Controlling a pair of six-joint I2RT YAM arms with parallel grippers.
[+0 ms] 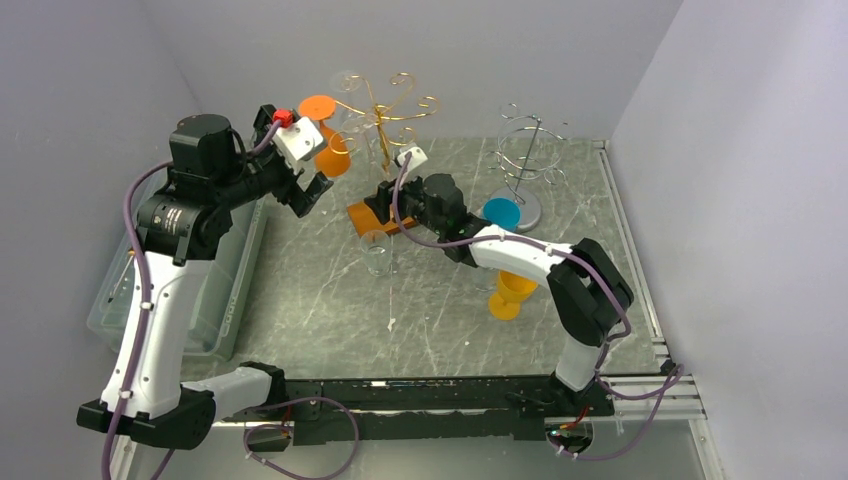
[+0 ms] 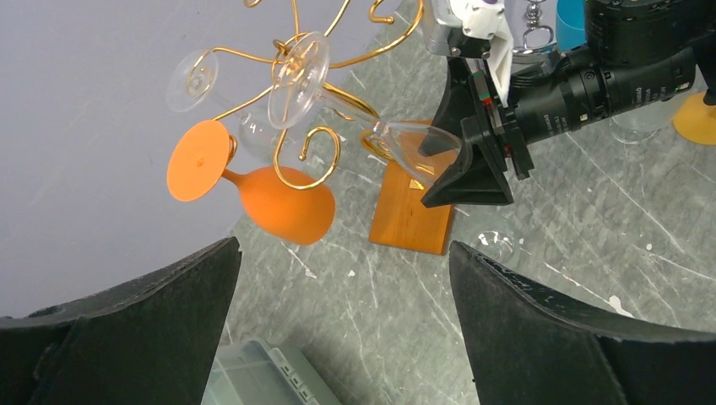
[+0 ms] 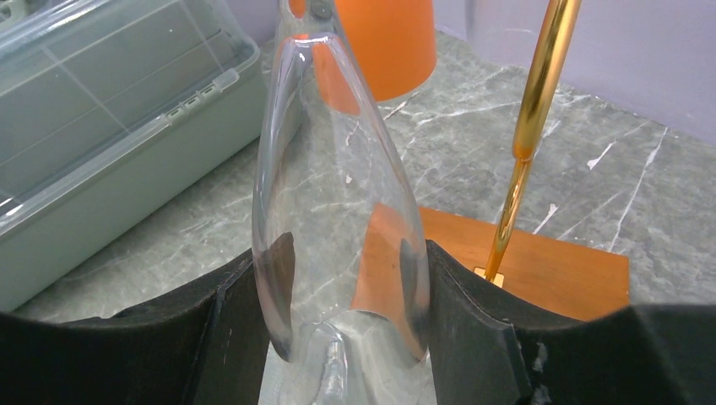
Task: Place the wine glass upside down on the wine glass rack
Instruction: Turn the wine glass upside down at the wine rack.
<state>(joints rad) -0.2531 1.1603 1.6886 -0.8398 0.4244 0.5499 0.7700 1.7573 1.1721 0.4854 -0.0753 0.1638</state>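
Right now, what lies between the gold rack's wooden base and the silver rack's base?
The right arm's wrist and a blue glass; top external view.

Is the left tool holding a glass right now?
No, the left tool is open and empty, while the right tool grips the clear wine glass.

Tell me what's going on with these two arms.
The right gripper is shut on the bowl of a clear wine glass, holding it tilted against the gold wire rack, foot up among the hooks. I cannot tell whether it is seated. An orange wine glass already hangs there upside down. The left gripper is open and empty, facing the rack.
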